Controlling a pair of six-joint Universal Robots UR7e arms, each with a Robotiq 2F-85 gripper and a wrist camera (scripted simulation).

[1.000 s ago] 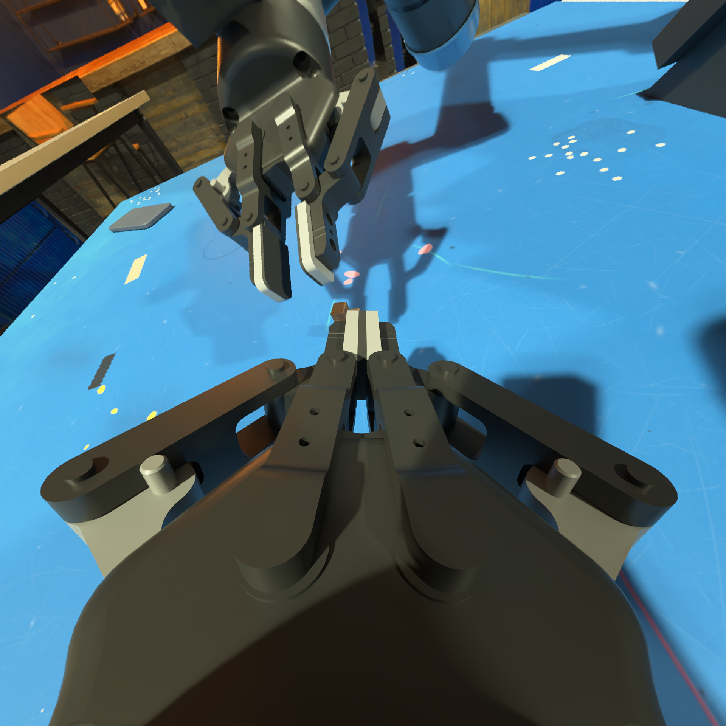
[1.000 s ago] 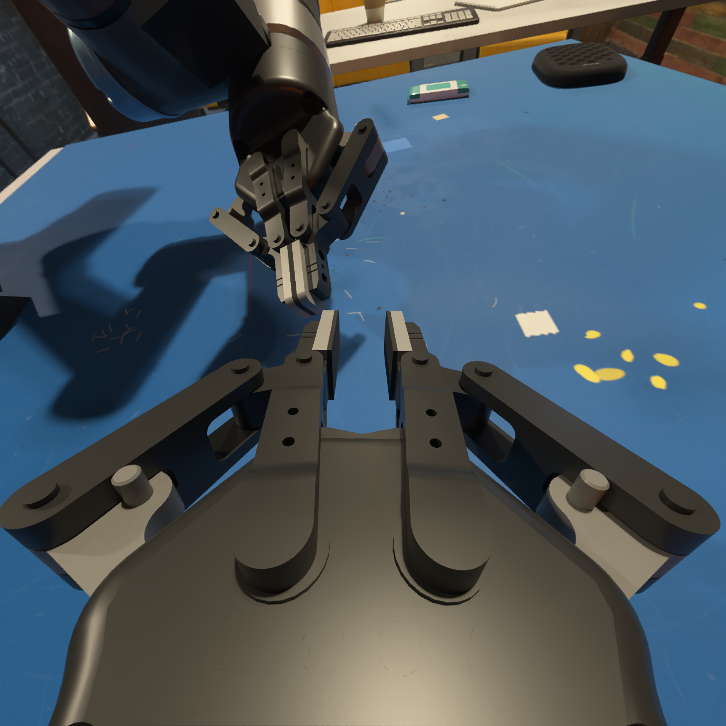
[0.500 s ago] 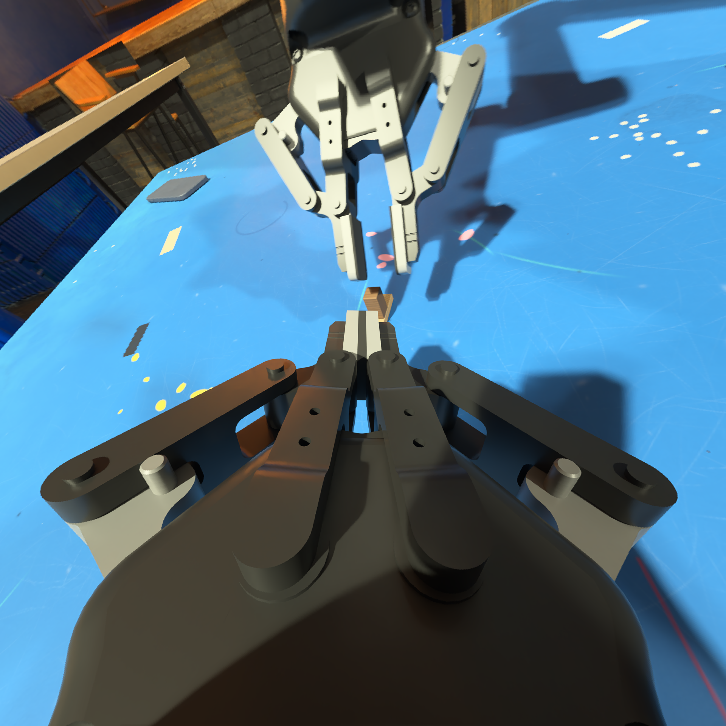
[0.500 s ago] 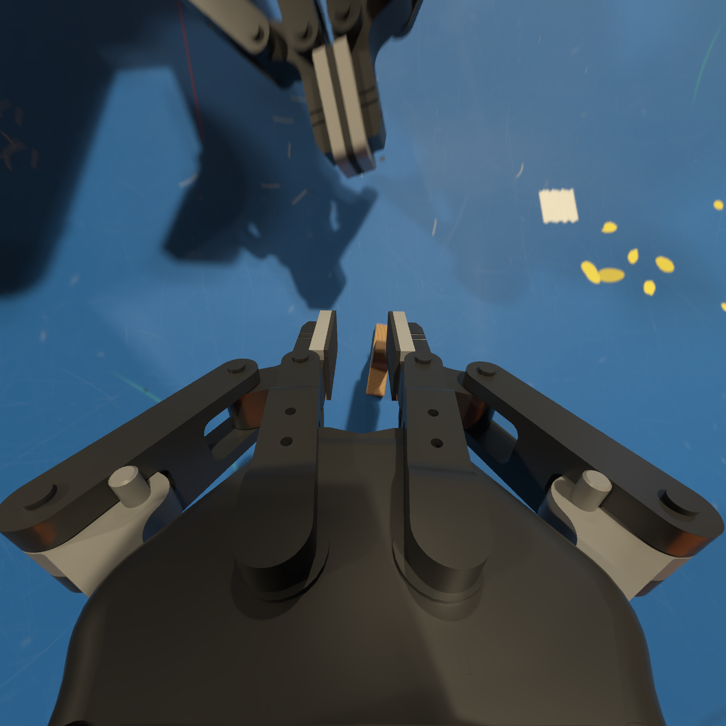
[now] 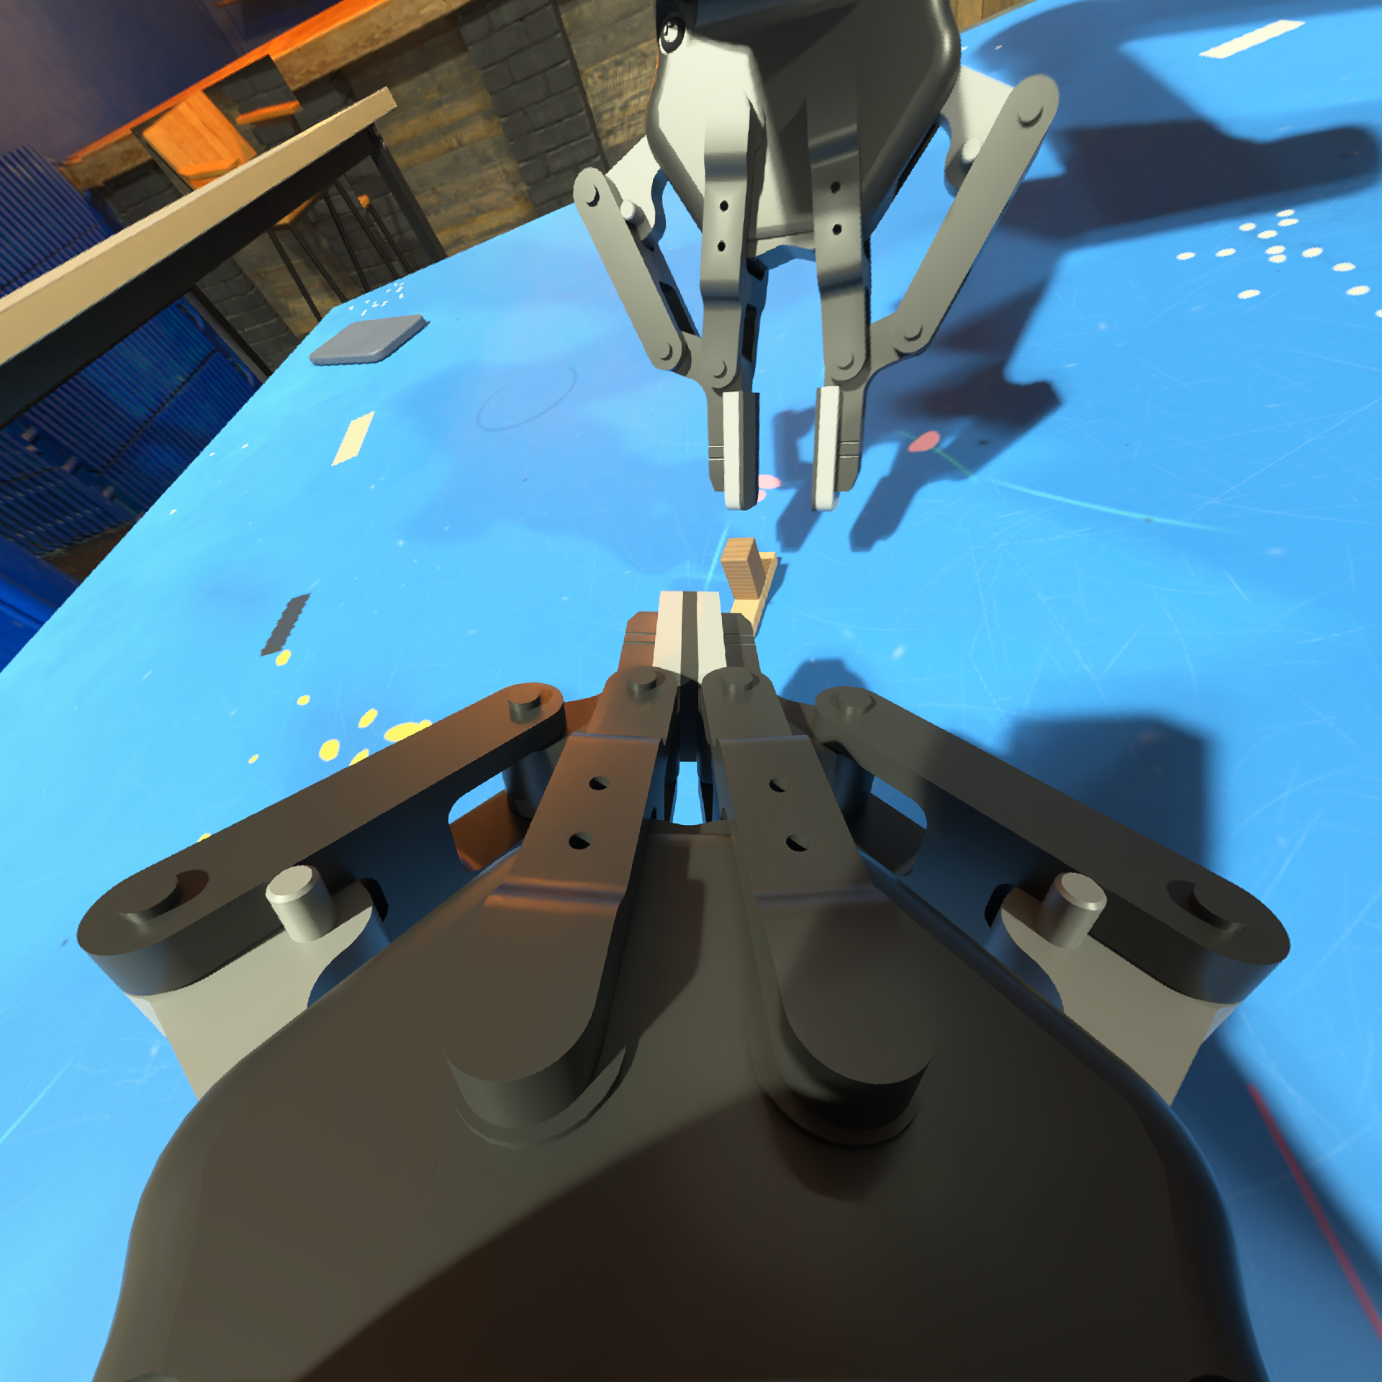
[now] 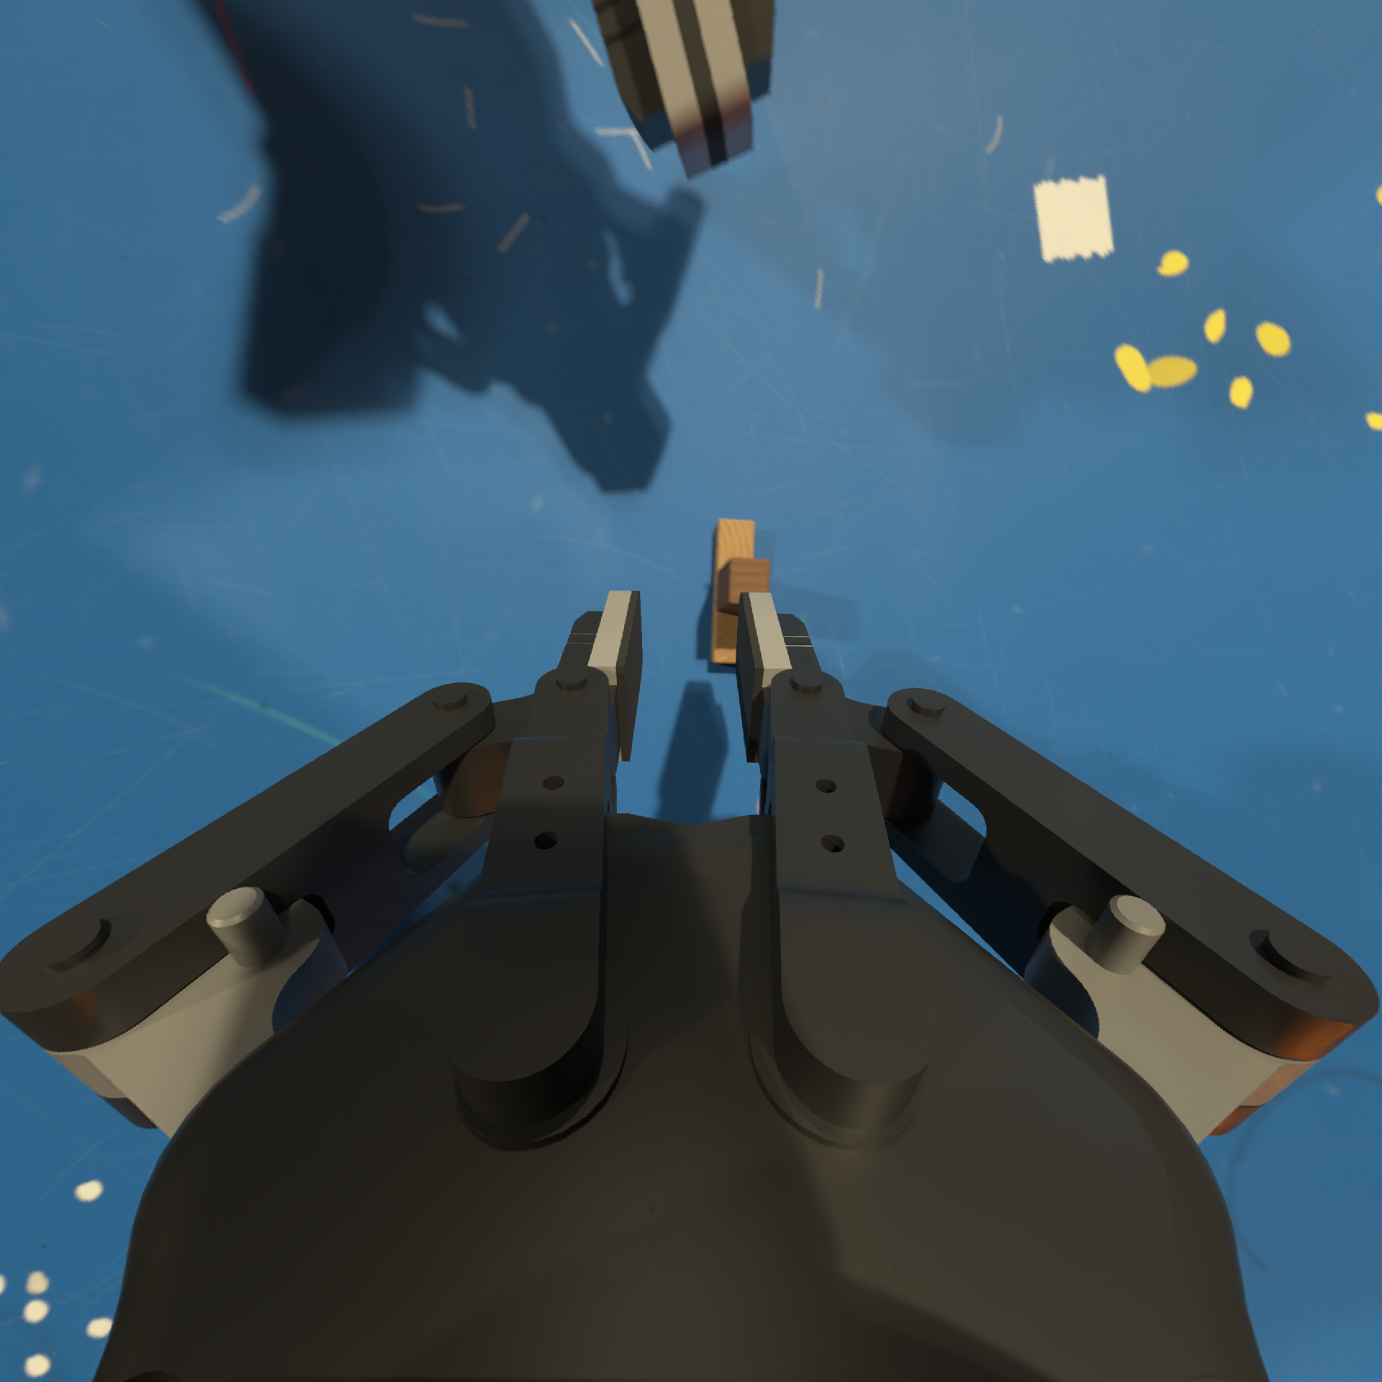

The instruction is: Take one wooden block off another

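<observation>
A small brown wooden cube (image 5: pixel 740 566) sits on a flat, pale wooden plank (image 5: pixel 757 594) on the blue table. In the right wrist view the cube (image 6: pixel 742 579) rests on the middle of the plank (image 6: pixel 731 540). My left gripper (image 5: pixel 695 604) is shut and empty, its tips just short of the blocks. My right gripper (image 6: pixel 688 617) is open and empty, above the blocks and pointing down, with its right finger over the plank's near part. It also shows in the left wrist view (image 5: pixel 781 490), hanging above the cube. The left gripper's tips show at the top of the right wrist view (image 6: pixel 692 112).
A grey flat pad (image 5: pixel 368 338) lies near the table's far left edge, with a pale strip (image 5: pixel 351 437) and a dark strip (image 5: pixel 284 624) nearer. A pale square patch (image 6: pixel 1073 220) and yellow spots (image 6: pixel 1166 366) mark the table right of the blocks.
My right gripper has swung from a level pose to point down over the blocks, and both blocks have come into its view. The left gripper stays shut near the blocks.
</observation>
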